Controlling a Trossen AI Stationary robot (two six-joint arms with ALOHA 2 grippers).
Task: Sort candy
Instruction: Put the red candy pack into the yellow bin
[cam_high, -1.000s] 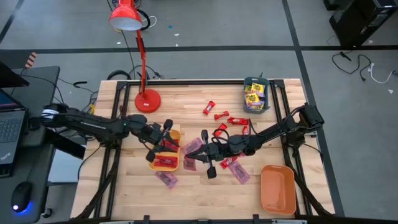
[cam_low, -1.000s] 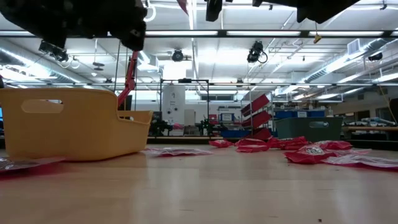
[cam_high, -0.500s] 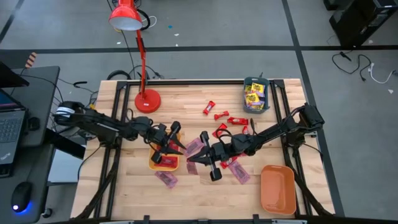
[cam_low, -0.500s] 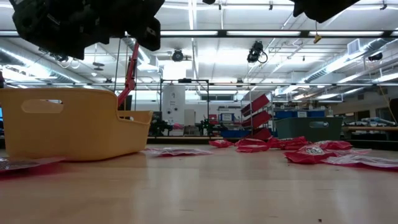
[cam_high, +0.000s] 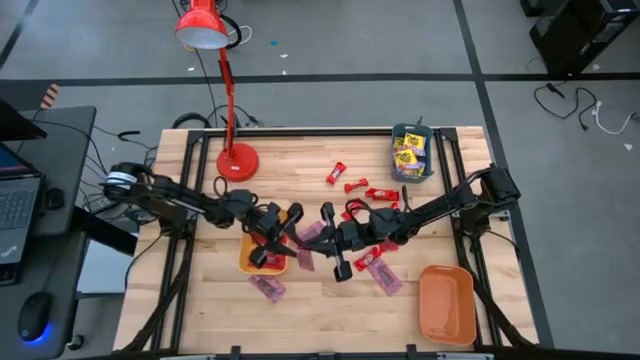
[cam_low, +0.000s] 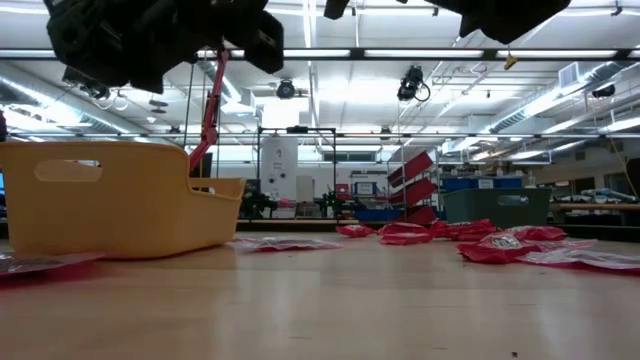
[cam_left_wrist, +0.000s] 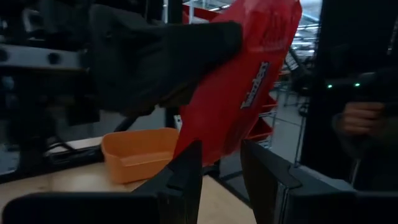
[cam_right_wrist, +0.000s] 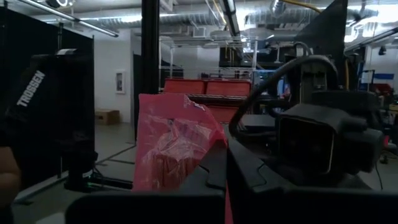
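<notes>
A pinkish-red candy packet (cam_left_wrist: 249, 81) (cam_right_wrist: 174, 149) is in the air between the two grippers, near the yellow-orange tray (cam_high: 262, 262) at mid-table. My right gripper (cam_high: 320, 238) (cam_right_wrist: 225, 171) is shut on it. My left gripper (cam_high: 288, 238) (cam_left_wrist: 221, 171) is open and faces the right one (cam_left_wrist: 155, 62). Its fingers stand either side of the packet's lower corner; whether they touch it I cannot tell. Red packets lie in the yellow-orange tray. Loose red (cam_high: 350, 186) and purple (cam_high: 266, 287) candies lie flat on the table. My right gripper pinches the packet between its two shut fingers by one edge (cam_right_wrist: 208, 155), coming level from the table's right side. The packet is lifted clear of the table and sticks out past the fingertips toward my left gripper.
A teal tray (cam_high: 412, 152) with yellow packets stands at the far right, and an orange tray (cam_high: 446, 303) at the near right corner. A red desk lamp (cam_high: 237, 160) stands far left. The low view shows the yellow-orange tray (cam_low: 120, 195) and scattered packets (cam_low: 480, 238) on the table.
My left gripper has moved slightly toward the table's right and near edge, close to my right gripper. My right gripper has shifted slightly toward the far edge, bringing the packet to the left gripper's open fingers.
</notes>
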